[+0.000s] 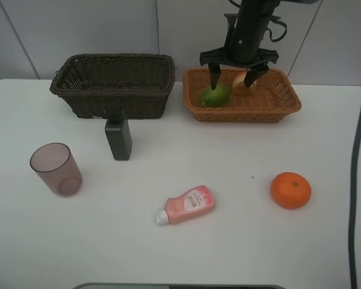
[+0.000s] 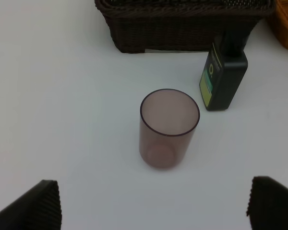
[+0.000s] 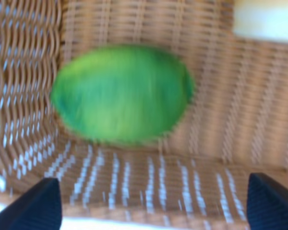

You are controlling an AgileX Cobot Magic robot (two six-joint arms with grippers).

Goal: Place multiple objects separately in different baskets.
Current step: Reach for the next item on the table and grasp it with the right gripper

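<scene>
Right claw [image 1: 233, 84] is spread over the tan basket [image 1: 246, 113], pinching nothing. Lime [image 1: 215, 95] lies loose on the basket floor under it, at the end nearest the dark basket [image 1: 114, 90]. Left claw [image 2: 153, 206] is spread wide and empty, only its tips in view, with the cup [image 2: 169, 127] ahead. Bread [image 1: 239, 83] is half hidden by a right finger. Wrist shot of the lime is blurred. Dark bottle [image 1: 118, 137] stands before the dark basket. Pink bottle [image 1: 186, 206] and orange [image 1: 290, 190] lie on the white table [image 1: 240, 156]. Grey wall behind.
</scene>
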